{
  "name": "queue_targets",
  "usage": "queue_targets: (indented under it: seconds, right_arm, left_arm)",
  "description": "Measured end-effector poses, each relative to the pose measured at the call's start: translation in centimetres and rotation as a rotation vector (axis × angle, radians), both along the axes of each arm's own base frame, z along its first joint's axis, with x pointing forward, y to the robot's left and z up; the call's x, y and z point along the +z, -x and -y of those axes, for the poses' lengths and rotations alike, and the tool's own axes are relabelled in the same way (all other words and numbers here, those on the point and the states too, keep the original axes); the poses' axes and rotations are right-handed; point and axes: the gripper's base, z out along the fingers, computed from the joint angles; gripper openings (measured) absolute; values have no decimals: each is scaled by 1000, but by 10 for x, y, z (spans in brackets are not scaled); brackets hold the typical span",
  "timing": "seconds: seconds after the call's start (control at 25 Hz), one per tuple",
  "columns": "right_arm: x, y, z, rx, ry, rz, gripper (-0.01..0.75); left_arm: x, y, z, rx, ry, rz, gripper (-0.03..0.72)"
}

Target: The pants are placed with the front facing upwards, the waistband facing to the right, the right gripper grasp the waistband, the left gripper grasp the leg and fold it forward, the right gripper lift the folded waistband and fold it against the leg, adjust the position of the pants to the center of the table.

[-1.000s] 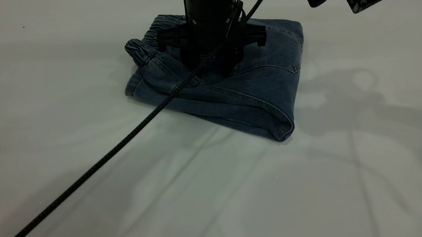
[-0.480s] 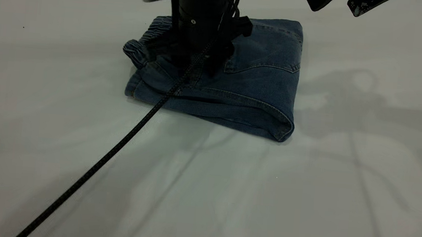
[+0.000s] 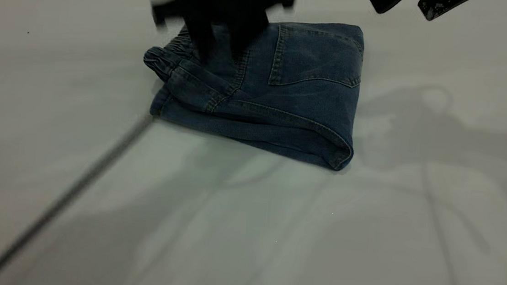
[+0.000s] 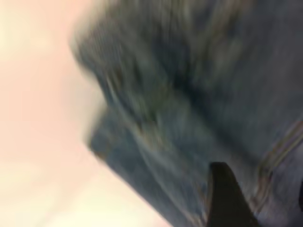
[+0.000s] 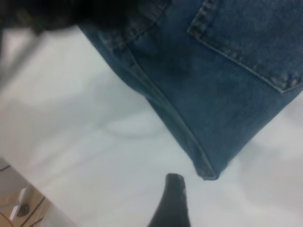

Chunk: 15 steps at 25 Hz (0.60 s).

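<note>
exterior view, upper middle of the frame: your pants [image 3: 285,95] lie folded into a compact blue bundle on the table [image 3: 245,233], a back pocket [image 3: 316,56] facing up on the bundle's right half. the waistband [image 3: 169,57], gathered and darker, sits at the bundle's upper left edge, with one end curling outward toward the left. the folded lower edge runs from the bundle's left side down to its lower right corner.

your left gripper [image 3: 221,15] appears as a dark blurred mass at the top centre of the frame, above the waistband end of the bundle and overlapping its upper left part; you cannot tell whether its fingers are spread or closed. its cable [image 3: 60,199] shows as a blurred grey streak running from the bundle's lower left corner down to the lower left of the frame.

your right gripper [image 3: 415,0] shows only as two dark tips at the top right edge, set apart from each other, released and holding nothing, above the table and clear of the pants.

left wrist view: blurred denim [image 4: 199,94] fills most of the frame. right wrist view: the folded corner [image 5: 208,170] lies on the table, one dark fingertip [image 5: 173,203] near it.
</note>
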Motion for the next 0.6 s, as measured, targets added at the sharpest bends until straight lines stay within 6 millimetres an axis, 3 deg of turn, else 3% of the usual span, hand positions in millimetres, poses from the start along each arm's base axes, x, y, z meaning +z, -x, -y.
queue_targets:
  seconds: [0.16, 0.28, 0.48, 0.6]
  right_arm:
    - [28, 14, 0, 40, -24, 21, 568]
    - [58, 33, 3, 75, -42, 42, 568]
    - [124, 80, 13, 101, -59, 192, 568]
    - [161, 116, 22, 87, -61, 308, 568]
  left_arm:
    - [79, 1, -21, -112, -149, 198, 287]
    - [141, 12, -41, -167, -258, 314, 260]
    - [232, 54, -79, -301, -375, 402, 244]
    - [274, 89, -96, -427, -400, 427, 244]
